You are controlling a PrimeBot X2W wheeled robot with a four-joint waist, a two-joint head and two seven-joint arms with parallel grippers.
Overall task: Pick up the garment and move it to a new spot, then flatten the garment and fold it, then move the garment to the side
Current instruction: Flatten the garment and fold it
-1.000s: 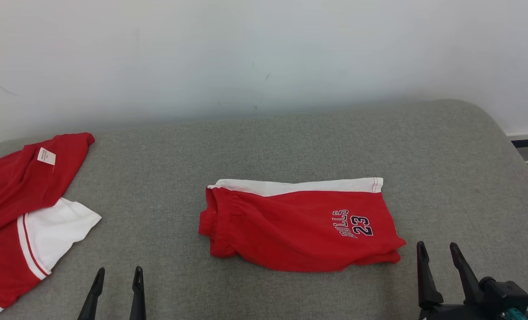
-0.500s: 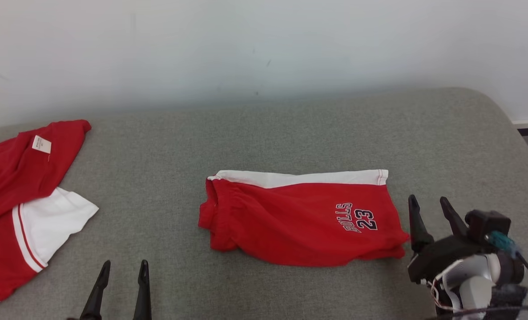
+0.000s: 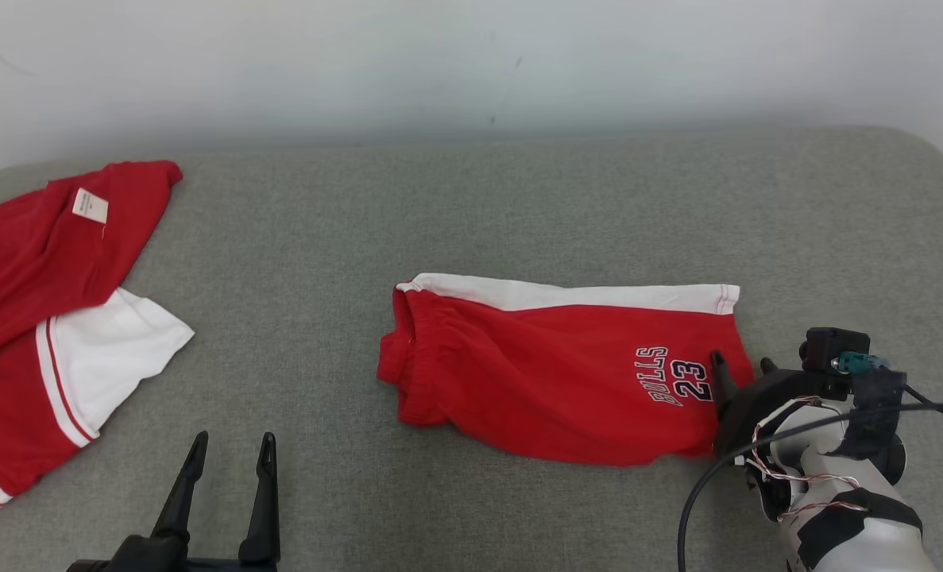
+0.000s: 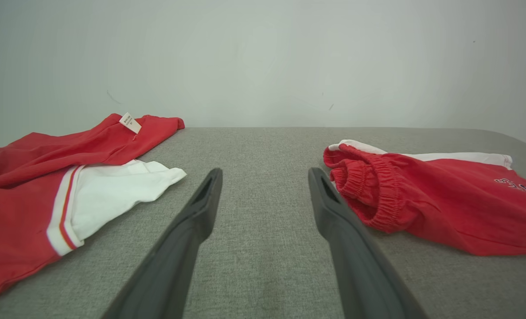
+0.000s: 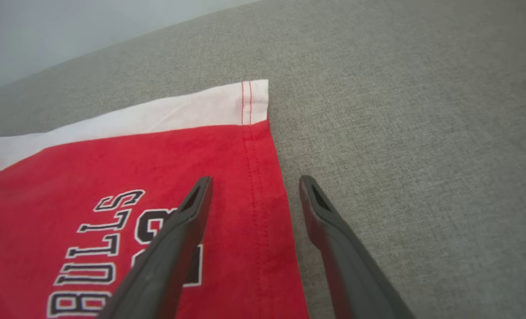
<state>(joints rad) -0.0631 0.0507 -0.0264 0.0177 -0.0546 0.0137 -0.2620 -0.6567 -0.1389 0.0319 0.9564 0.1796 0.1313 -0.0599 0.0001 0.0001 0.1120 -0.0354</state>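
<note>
Both fingers of the right gripper [image 5: 256,181] stand wide apart and empty, straddling the hem of the folded red shorts [image 3: 550,373] lying mid-way across the grey cushion [image 3: 519,206]. The left gripper [image 3: 233,438], likewise spread and empty, hovers between them and a second red garment [image 3: 34,318].

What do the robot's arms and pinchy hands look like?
Each gripper has two long, thin, dark fingers tapering to points: the left gripper and the right gripper. Behind the right one are a black wrist block, a teal plug, a thick black cable, thin red-and-white wires and a pale grey forearm banded with black tape.
</note>
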